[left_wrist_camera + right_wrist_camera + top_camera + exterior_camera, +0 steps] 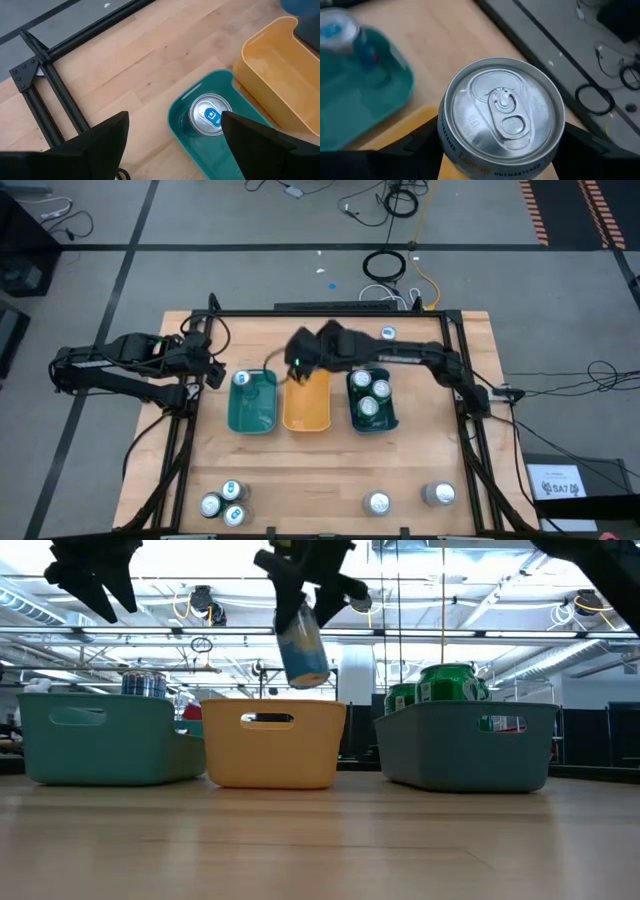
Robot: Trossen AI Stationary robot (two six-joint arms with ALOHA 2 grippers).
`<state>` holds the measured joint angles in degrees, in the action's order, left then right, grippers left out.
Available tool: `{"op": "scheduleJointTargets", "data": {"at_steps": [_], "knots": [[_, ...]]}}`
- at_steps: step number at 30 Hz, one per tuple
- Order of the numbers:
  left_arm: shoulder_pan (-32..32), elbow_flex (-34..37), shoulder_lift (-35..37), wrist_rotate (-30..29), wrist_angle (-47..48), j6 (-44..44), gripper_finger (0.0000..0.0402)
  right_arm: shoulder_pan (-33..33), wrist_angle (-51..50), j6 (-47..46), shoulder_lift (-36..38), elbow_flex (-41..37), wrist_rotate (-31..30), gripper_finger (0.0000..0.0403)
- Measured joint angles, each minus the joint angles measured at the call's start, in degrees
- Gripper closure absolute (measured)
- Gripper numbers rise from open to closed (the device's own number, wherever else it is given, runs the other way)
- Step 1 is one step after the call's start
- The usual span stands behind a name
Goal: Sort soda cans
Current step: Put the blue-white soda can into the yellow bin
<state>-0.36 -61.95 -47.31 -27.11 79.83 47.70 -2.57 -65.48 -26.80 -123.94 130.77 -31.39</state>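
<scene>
My right gripper (298,366) hangs over the far end of the yellow tray (307,408), shut on a silver soda can (303,646). A blue-tabbed can (210,115) stands in the teal tray (254,412). Several green cans (370,395) stand in the dark-green tray (388,420). My left gripper (172,145) waits open above the table's left side, beside the teal tray, with nothing between its fingers. More cans (222,502) stand on the table near its front edge. My right gripper pinches the silver can's side wall (447,145), just below the rim, with one finger on each side. The fingers slant down from above. The can (303,646) hangs below them, slightly tilted, top up, lifted clear above the yellow tray.
Two more cans (378,502) (438,495) stand at the near right, and one can (388,333) stands at the far edge. A black frame (180,430) runs round the table. The three trays sit side by side mid-table, with bare wood before them.
</scene>
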Motion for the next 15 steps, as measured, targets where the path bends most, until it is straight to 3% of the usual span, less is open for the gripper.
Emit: {"op": "scheduleJointTargets", "data": {"at_steps": [5,10,15], "knots": [[0.0,0.0,0.0,-0.2,0.0,0.0,0.0075,4.5,2.3,-7.4,4.3,-8.4,-2.7,0.0129],[0.0,0.0,0.0,-0.4,-1.2,0.0,0.0075,6.3,17.9,-10.1,5.0,-22.3,-0.6,0.0129],[0.0,0.0,0.0,-0.3,-3.0,0.0,0.0075,6.2,31.6,-11.1,7.6,-31.7,-2.2,0.0129]]}}
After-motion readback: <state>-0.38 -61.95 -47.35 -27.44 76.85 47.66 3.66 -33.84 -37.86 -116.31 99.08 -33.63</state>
